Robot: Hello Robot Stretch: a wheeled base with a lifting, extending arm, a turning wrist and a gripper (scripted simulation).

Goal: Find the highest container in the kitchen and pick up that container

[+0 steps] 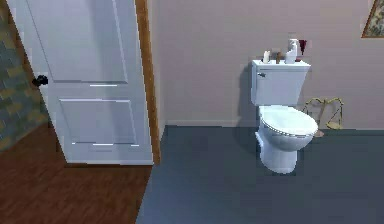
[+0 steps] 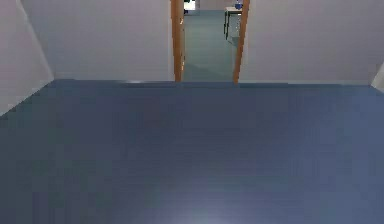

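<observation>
A white toilet (image 1: 283, 120) stands against the pale wall at the forward view's right. On its tank sit a few small things: a white bottle (image 1: 292, 50), a dark red item (image 1: 303, 47) and a small pale object (image 1: 267, 56). Their kinds are too small to tell.
A white panelled door (image 1: 88, 75) with a dark knob (image 1: 41, 80) stands open at the forward view's left, on wood floor. A wire rack (image 1: 325, 108) sits low beside the toilet. Dark blue floor (image 2: 190, 150) spreads out to a wood-framed doorway (image 2: 209, 40) with a dark-legged table beyond.
</observation>
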